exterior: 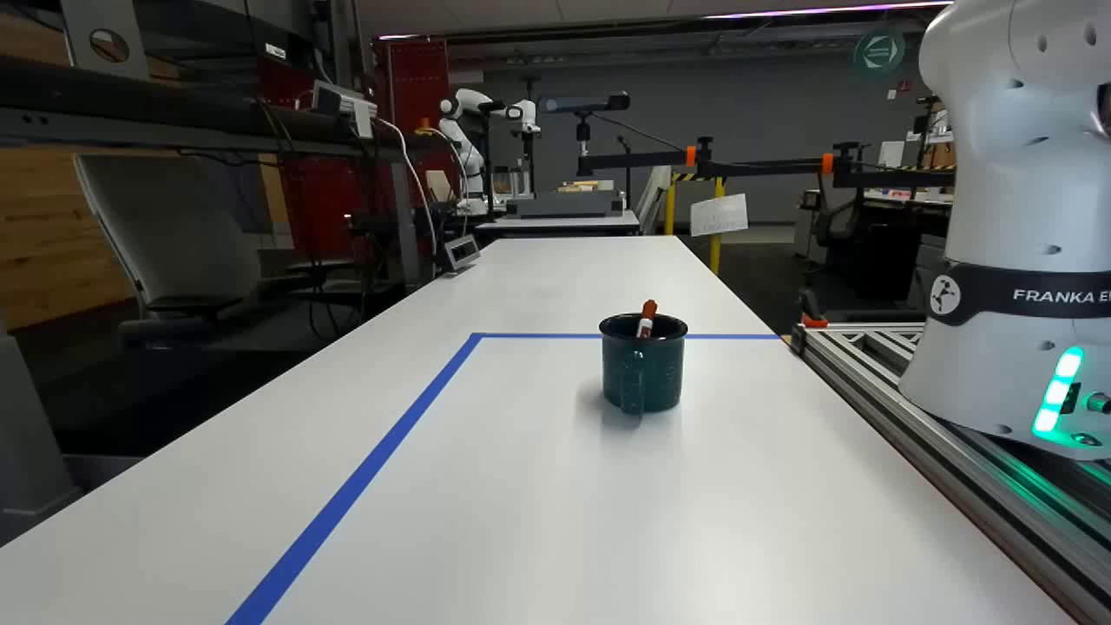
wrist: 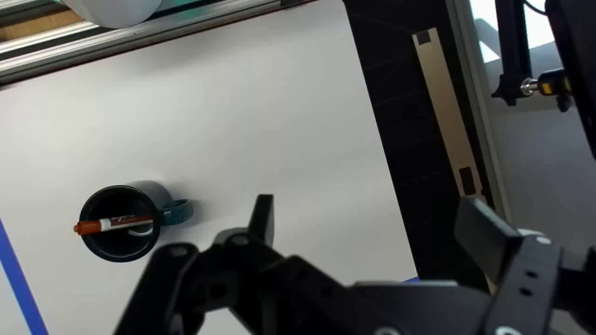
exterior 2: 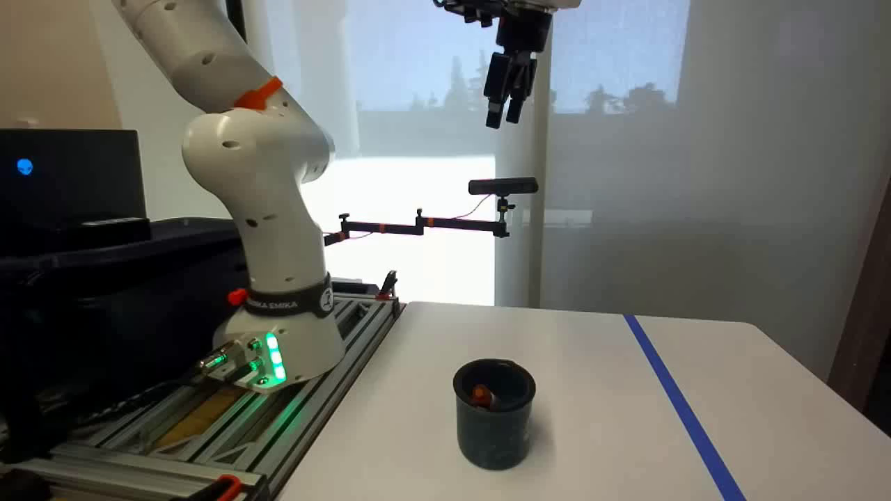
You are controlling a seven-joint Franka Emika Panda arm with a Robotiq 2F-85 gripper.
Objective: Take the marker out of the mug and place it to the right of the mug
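Claw (exterior 2: 504, 117) spread wide and holding nothing, I hang high above the white tabletop (wrist: 279, 116). On the wrist view's clock, one edge runs from just past twelve down to between four and five; a metal rail (wrist: 139, 39) bounds it toward eleven, and a blue line (wrist: 18, 284) cuts across at eight. Between the mug (exterior: 661, 373) and that first edge I have a broad stretch of white. Past the edge, a black post (wrist: 511, 46) shows at two. In an exterior view, a black boom (exterior 2: 452, 224) carries a camera (exterior 2: 502, 186) at six o'clock from my claw, at what depth I cannot tell. Dark teal, the mug stands upright at half past eight; the marker (wrist: 113, 224) leans inside, orange end above the rim at the mug's nine, body toward its handle at three.
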